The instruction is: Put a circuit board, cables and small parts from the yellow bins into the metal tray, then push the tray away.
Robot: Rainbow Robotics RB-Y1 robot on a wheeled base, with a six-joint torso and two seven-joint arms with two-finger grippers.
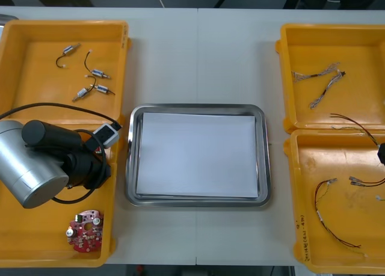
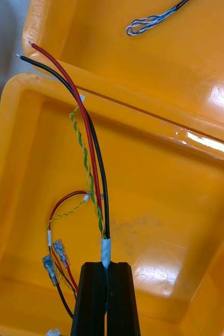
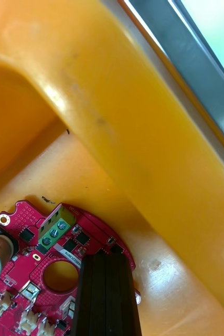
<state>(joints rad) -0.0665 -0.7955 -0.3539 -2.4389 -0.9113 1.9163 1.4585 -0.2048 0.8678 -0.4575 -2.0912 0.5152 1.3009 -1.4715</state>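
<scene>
I see the tabletop (image 1: 198,53) with yellow bins (image 1: 123,32) on each side and the metal tray (image 1: 265,162), white inside, between them. My left pincer (image 3: 105,255) is down in the near left bin (image 1: 60,259), fingers pressed together, tips over the edge of the red circuit board (image 3: 28,247). My right pincer (image 2: 107,265) is over the near right bin (image 1: 296,168), pinching the taped end of a red, black and green-yellow cable bundle (image 2: 93,157).

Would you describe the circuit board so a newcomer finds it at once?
Left of the metal tray, take the nearer yellow bin, where the shut left gripper is; the right gripper holds a cable opposite. At that bin's near end lies the circuit board: round and red, unlike the small metal parts in the farther bin.
</scene>
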